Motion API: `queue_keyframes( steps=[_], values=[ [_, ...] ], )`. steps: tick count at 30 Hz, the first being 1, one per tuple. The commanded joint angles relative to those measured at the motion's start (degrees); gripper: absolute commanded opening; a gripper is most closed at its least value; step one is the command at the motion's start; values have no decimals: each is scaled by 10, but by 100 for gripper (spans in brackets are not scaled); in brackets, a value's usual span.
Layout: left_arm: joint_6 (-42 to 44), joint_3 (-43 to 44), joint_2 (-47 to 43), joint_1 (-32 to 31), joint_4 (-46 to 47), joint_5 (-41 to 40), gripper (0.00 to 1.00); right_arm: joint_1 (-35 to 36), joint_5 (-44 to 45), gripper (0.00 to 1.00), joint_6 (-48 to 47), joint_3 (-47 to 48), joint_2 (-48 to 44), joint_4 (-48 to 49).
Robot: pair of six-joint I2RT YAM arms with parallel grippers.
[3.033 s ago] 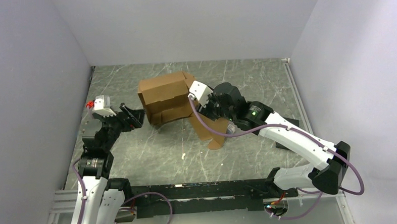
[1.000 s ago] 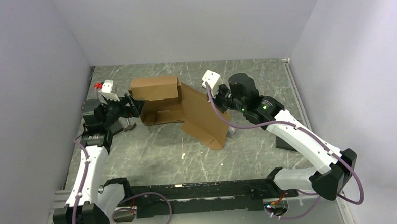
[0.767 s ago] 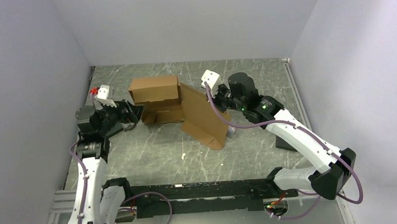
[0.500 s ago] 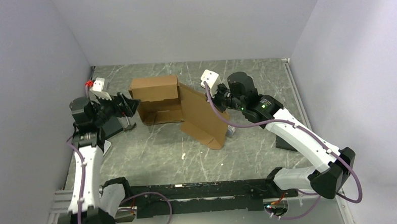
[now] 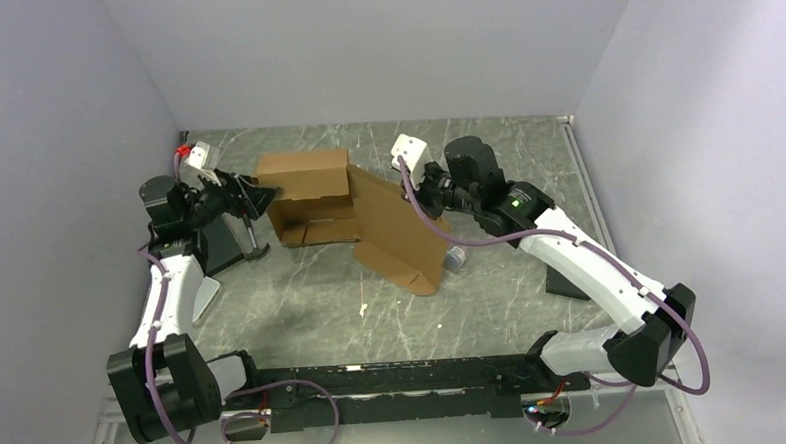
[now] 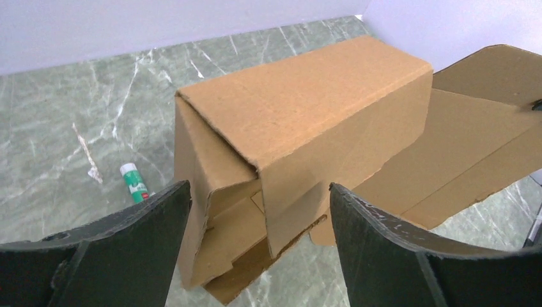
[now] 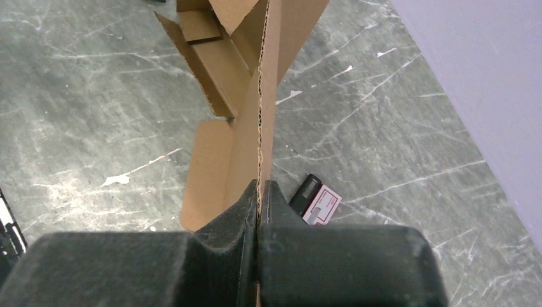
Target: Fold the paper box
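The marbled table (image 5: 293, 306) carries the paper box (image 5: 312, 185) toward its far middle. It is half formed: a folded-over section stands on the left with its open end facing my left arm, and a big panel slants off to the right with its lower corner resting on the table. My right gripper (image 7: 261, 189) is pinched tight on the raw corrugated edge of that panel, holding it up on edge. My left gripper (image 6: 259, 192) is spread wide, a finger on either side of the open end and, as far as I can tell, clear of the cardboard. I judge the step is squaring and tucking that end. I would hold the right pinch steady as an anchor and bring the left in square to the end. Then I would push the loose inner flap home with one finger, because closing across the whole width could crush the fold. I would also avoid dragging card over the green-and-white tube (image 6: 134, 182) near the box end. The same goes for the black-and-white item (image 7: 316, 199) just beside the panel's foot.
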Motion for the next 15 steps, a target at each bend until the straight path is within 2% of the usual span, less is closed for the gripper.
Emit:
queue_keyframes(
  steps=[1,5,15],
  values=[
    [6,27,30,-4,62,52,79,0,-36,0,-1,36,13,-24],
    [22,41,55,-14,47,56,72,0,-36,0,-5,46,21,-30],
    [74,51,50,-47,13,-19,57,0,-46,0,-10,53,37,-38]
  ],
)
